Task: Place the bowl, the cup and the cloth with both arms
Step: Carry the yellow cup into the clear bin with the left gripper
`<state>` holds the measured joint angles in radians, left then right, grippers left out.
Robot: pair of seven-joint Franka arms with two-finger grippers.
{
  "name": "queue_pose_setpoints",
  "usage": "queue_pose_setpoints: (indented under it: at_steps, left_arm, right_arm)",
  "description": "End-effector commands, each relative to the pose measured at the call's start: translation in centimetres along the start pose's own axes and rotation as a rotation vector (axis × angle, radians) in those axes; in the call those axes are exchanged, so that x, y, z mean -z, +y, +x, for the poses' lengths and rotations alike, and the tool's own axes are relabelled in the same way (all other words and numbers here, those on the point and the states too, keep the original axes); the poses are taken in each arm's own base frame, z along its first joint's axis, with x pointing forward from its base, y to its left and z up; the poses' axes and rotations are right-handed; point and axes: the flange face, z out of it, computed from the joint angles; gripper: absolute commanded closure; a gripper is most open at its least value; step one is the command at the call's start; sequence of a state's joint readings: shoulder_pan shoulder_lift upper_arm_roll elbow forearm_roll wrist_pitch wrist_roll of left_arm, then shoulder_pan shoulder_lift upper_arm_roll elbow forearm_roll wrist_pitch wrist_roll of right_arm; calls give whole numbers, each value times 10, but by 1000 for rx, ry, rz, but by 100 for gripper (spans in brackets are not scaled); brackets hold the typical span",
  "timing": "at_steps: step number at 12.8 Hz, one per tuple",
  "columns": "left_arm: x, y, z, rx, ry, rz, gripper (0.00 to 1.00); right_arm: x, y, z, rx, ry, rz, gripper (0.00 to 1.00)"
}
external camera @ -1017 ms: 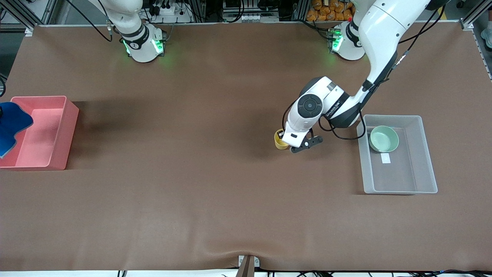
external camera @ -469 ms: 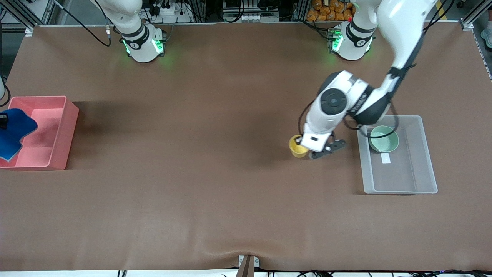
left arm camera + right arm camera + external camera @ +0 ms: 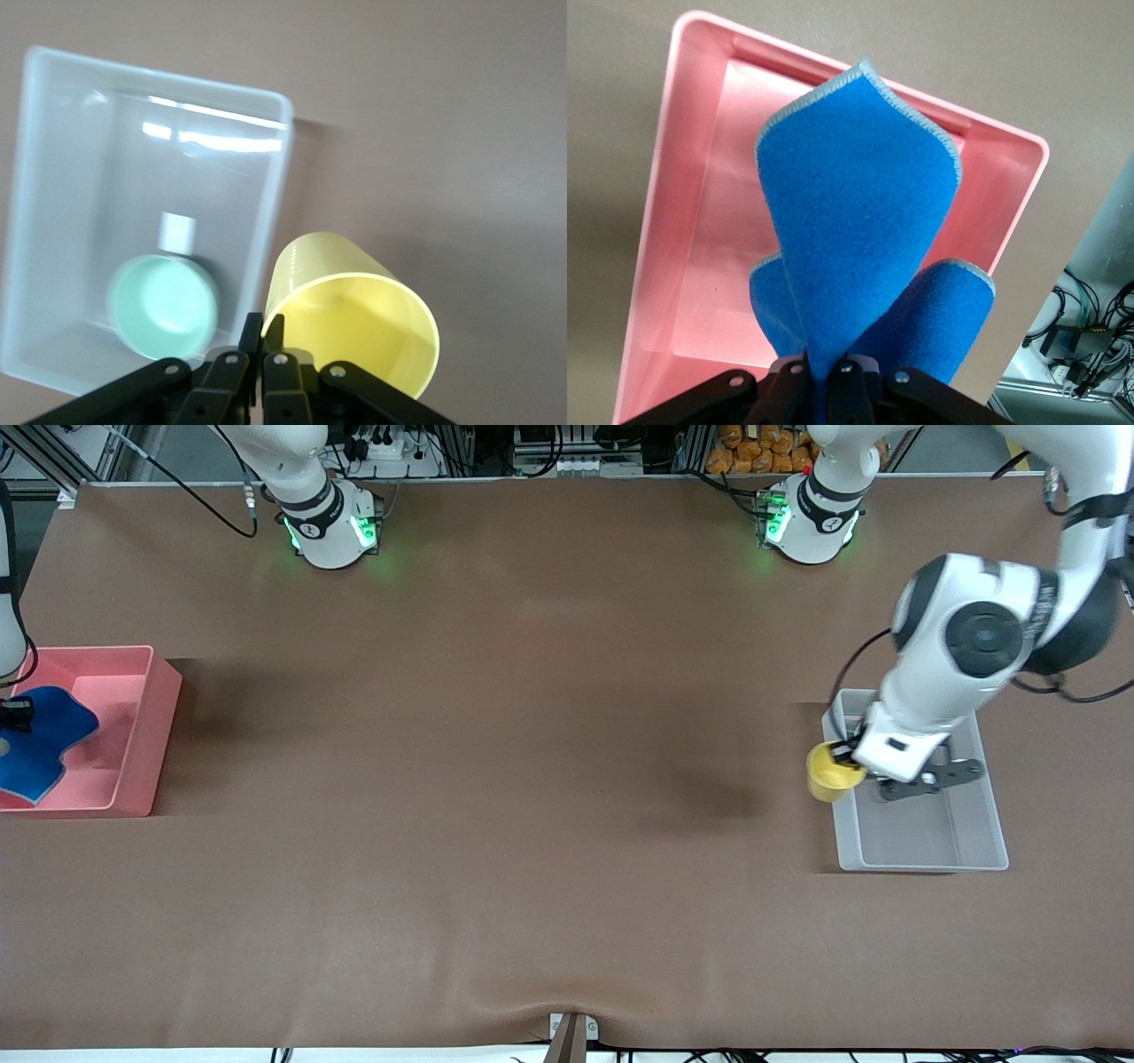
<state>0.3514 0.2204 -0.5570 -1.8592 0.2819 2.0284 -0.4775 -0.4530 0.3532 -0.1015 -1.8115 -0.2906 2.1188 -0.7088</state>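
My left gripper point(image 3: 263, 329) is shut on the rim of the yellow cup point(image 3: 354, 319) and holds it in the air over the edge of the clear bin point(image 3: 921, 864), on the side toward the right arm. The cup point(image 3: 831, 772) shows in the front view beside the left hand point(image 3: 895, 757). The mint green bowl point(image 3: 164, 305) sits inside the clear bin point(image 3: 62, 177); the arm hides it in the front view. My right gripper point(image 3: 830, 361) is shut on the blue cloth point(image 3: 859, 212), which hangs over the pink bin point(image 3: 700, 221). The cloth point(image 3: 40, 740) also shows in the front view.
The pink bin point(image 3: 164, 691) stands at the right arm's end of the table, the clear bin at the left arm's end. A small white label point(image 3: 177, 232) lies on the clear bin's floor beside the bowl. Brown table surface lies between the bins.
My left arm has carried the cup from the table's middle toward the clear bin, reaching its edge. My right gripper has moved the cloth farther over the pink bin.
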Motion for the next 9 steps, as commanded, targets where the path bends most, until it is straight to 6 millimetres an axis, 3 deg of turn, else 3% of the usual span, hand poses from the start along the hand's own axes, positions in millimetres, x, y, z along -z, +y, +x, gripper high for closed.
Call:
queue_pose_setpoints:
  at_steps: [1, 4, 7, 9]
  left_arm:
    - [-7, -58, 11, -81, -25, 11, 100]
    - [-30, -128, 28, -159, -29, -12, 100]
    - [-61, -151, 38, -163, -21, -53, 100]
    - [-86, -154, 45, -202, -12, -88, 100]
  right_arm:
    - [-21, 2, 5, -7, 20, 59, 100]
    - [-39, 1, 7, -14, 9, 87, 100]
    - [-51, 1, 9, -18, 11, 97, 100]
    - [-60, -1, 11, -23, 13, 110, 100]
